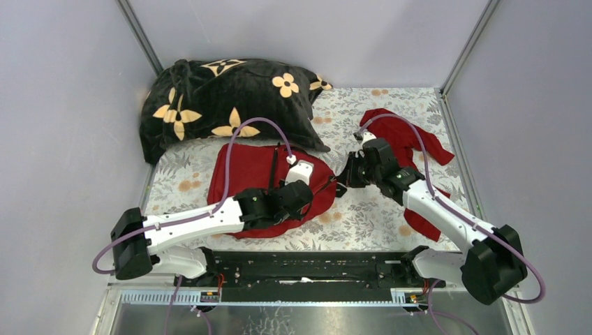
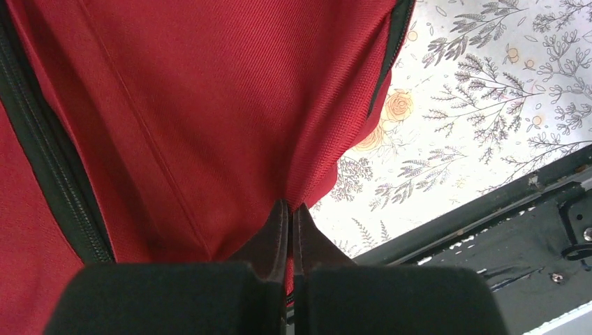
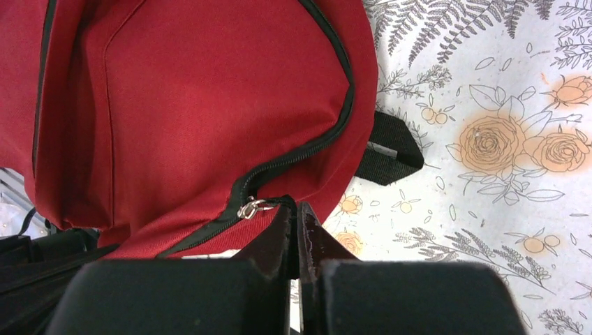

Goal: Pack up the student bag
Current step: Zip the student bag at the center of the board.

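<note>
In the overhead view, a black plush blanket with orange flowers lies bunched at the upper left of the flower-print counter. Just below and to its right the student bag lies flat, a dark-red backpack in the middle of the frame, with both arms reaching onto its right part.

That view hides the left fingertips behind the arm; the wrist views show both sets. The left claw is closed tight, with a fold of the bag's red cloth pinched between its tips at the bag's edge. A black zipper line runs down the left of that frame, and a dark rail crosses the lower right.

The right claw is also fully closed, its tips at the curved zipper on the bag's rounded end. The metal zipper slider touches the left finger. Whether its tab sits between the pads cannot be told. A black strap end pokes out from under the bag onto the counter.

The bag's inside is hidden in every view.

At the far right of the overhead view a limp red garment lies spread, partly under the right arm.
</note>
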`<state>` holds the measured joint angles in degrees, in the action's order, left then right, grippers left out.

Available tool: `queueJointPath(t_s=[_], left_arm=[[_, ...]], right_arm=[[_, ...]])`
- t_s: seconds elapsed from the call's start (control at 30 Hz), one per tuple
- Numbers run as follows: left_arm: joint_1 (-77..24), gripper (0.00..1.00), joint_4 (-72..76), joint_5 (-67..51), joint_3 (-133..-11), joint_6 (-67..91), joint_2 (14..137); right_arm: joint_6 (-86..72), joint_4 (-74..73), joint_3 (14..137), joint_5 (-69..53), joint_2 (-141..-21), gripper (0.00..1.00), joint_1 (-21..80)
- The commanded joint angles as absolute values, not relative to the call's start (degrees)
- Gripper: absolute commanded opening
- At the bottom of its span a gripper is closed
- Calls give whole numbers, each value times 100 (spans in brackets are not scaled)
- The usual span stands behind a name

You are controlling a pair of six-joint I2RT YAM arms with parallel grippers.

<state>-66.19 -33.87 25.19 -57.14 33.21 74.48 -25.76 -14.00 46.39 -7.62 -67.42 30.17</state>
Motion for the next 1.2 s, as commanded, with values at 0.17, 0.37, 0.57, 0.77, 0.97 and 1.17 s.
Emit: queueJointPath(t_s=[0.17,0.37,0.57,0.77,0.97,1.17], left_arm=[[-6894,0,-5151,2097,-5345,4050,6900],[-6967,0,-4911,1750,-5218,3842,6165],[-6977,97,-3987,1801,-5592,3455,6332],[-6983,96,-3177,2028,-6046,3330,7124],[-6991,80,-2675,2304,-6515,3187,8070],[-6972,76,-2437,3100,-7004,3293,8908]], right_arm=[[-2353,-827,4843,-60,-7186,0,2131],[-2101,-1049,4679,-610,-7221,0,1515],[-2701,-706,4557,-2694,-6809,0,1551],[-2721,-1244,4381,-2653,-6356,0,1800],[-2557,-1488,4131,-2448,-6210,0,1798],[-2468,-1588,4141,-2437,-6289,0,1800]])
